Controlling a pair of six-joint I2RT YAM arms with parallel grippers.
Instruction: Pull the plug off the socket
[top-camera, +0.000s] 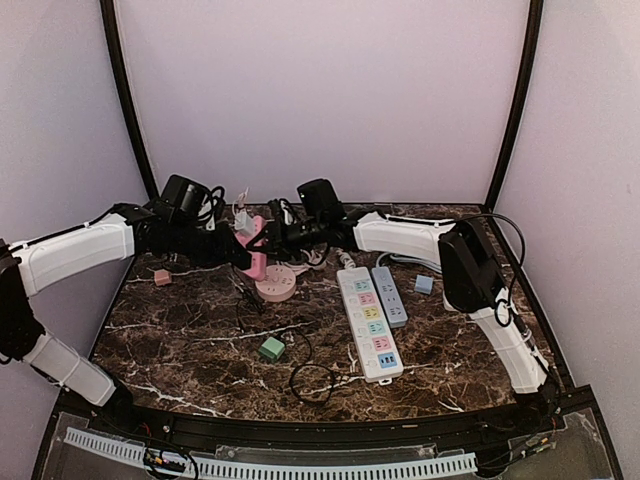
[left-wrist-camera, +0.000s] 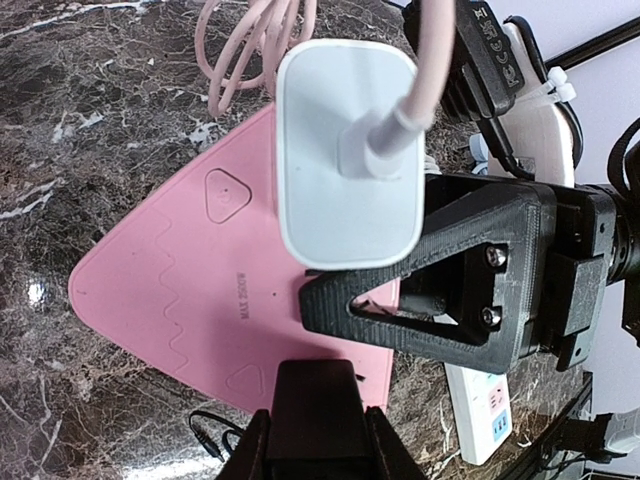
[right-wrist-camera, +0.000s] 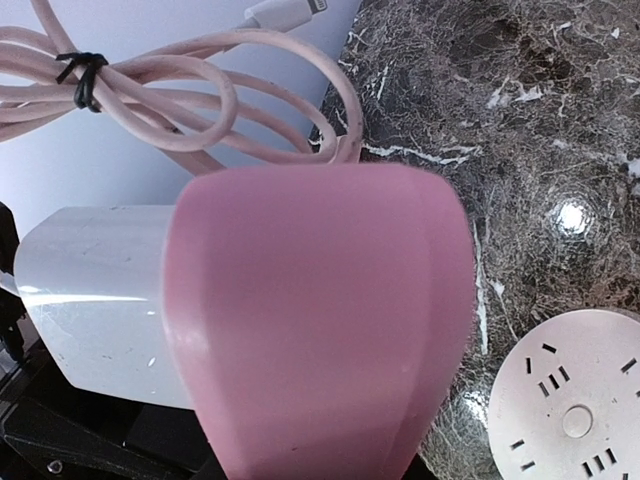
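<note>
Two power strips (top-camera: 370, 325) (top-camera: 390, 296), three small cubes (top-camera: 162, 277) (top-camera: 271, 348) (top-camera: 424, 284), one round socket (top-camera: 276, 284), one triangular socket (left-wrist-camera: 200, 290), one plug (left-wrist-camera: 345, 160)

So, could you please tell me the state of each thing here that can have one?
pink socket: clamped at its edge by the left gripper.
white plug: seated on the pink socket, not yet pulled.
pink cable: plugged into the white plug, coiled and tied.
right gripper: finger against the white plug; closure unclear.
round socket: lying flat, no plug in its visible face.
</note>
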